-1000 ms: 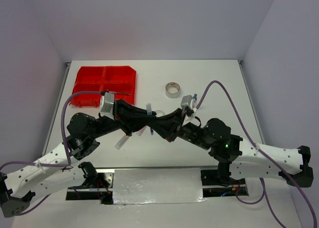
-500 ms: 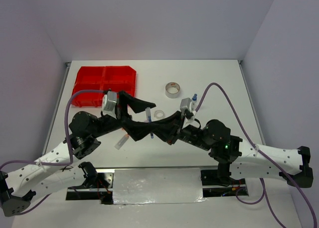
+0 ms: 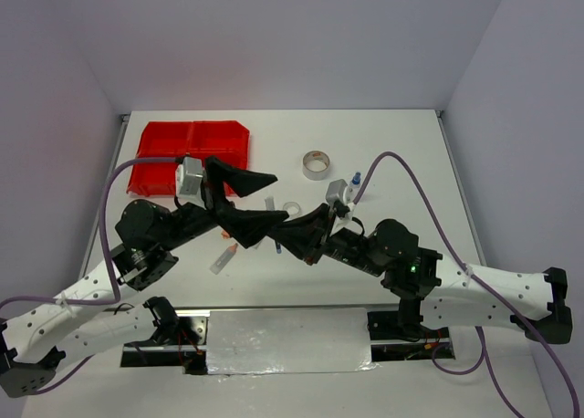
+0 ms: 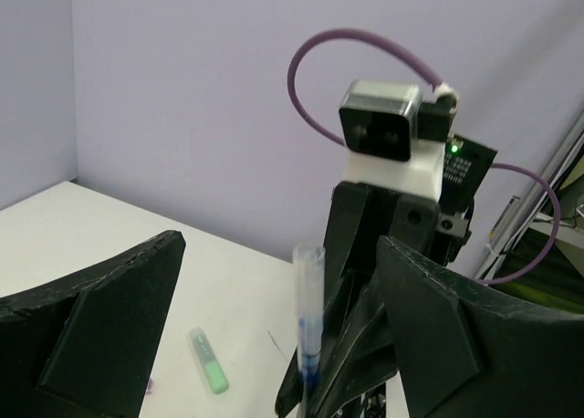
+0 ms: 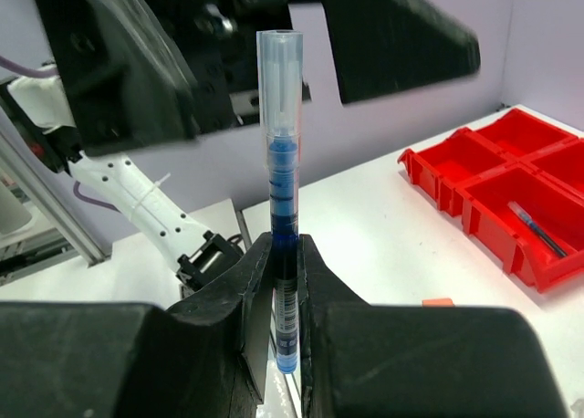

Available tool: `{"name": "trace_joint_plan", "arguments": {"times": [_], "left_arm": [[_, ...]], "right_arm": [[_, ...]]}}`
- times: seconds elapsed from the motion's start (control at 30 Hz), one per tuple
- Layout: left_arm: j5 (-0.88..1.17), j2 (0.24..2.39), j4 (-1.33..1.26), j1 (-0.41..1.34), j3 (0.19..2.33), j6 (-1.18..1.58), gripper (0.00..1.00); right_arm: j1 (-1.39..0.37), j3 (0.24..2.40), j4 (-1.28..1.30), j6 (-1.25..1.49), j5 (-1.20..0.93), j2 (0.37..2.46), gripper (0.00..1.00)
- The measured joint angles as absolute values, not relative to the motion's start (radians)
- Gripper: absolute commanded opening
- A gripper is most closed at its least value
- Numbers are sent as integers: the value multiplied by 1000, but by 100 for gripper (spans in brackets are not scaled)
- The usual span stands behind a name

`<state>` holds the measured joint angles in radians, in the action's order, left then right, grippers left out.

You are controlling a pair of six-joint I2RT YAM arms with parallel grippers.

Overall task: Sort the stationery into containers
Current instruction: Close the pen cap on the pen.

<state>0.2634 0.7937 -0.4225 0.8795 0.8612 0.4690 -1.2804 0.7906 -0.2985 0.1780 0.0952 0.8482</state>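
From above, the red tray [image 3: 192, 153] sits at the far left of the surface [image 3: 401, 144], and its compartments look nearly bare. The two arms meet over the middle. The left hand [image 3: 281, 197] is spread wide and holds nothing. The right hand [image 3: 285, 235] grips a pen [image 3: 270, 204], which is off the surface and well apart from the tray. A grey tape roll [image 3: 317, 164], a clear tape ring [image 3: 291, 208], a small bottle [image 3: 355, 177] and a marker [image 3: 222, 259] lie unsorted on the surface.

From the left wrist, the left hand [image 4: 281, 254] gapes to either side of the upright pen [image 4: 307, 318] without touching it. The right hand [image 4: 319, 381] holds the pen from below. A green marker [image 4: 208, 360] lies on the surface behind.

From the right wrist, the right hand [image 5: 285, 254] is clenched on the lower barrel of the pen [image 5: 280, 117], clear cap upward. Beyond it the tray [image 5: 474, 190] has a second pen [image 5: 538, 228] in one compartment, and a tiny orange piece [image 5: 438, 302] lies just outside.

By my reckoning the sorting has barely begun: one pen is binned, one is in the air, and the tapes, bottle, markers and small bits all remain
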Motion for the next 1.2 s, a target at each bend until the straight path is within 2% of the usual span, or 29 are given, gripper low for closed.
{"name": "trace_joint_plan", "arguments": {"times": [0.17, 0.27, 0.3, 0.47, 0.5, 0.77, 0.87, 1.07, 1.2], "left_arm": [[258, 791, -418, 879, 894, 467, 98], [257, 788, -419, 879, 896, 467, 92], [257, 788, -419, 879, 896, 468, 87], [253, 788, -410, 879, 896, 475, 75], [252, 788, -408, 879, 895, 476, 70], [249, 788, -396, 879, 893, 492, 53], [249, 788, -393, 879, 892, 508, 39], [247, 789, -379, 879, 892, 527, 33], [247, 797, -373, 879, 892, 531, 20]], "right_arm": [[-1280, 791, -280, 177, 102, 863, 0], [-1280, 791, -264, 177, 110, 867, 0], [-1280, 791, -260, 177, 113, 867, 0], [-1280, 791, -259, 177, 118, 867, 0], [-1280, 791, -259, 176, 118, 867, 0], [-1280, 791, -259, 176, 121, 866, 0], [-1280, 791, -259, 176, 125, 865, 0], [-1280, 791, -259, 173, 137, 859, 0], [-1280, 791, -257, 173, 144, 858, 0]]}}
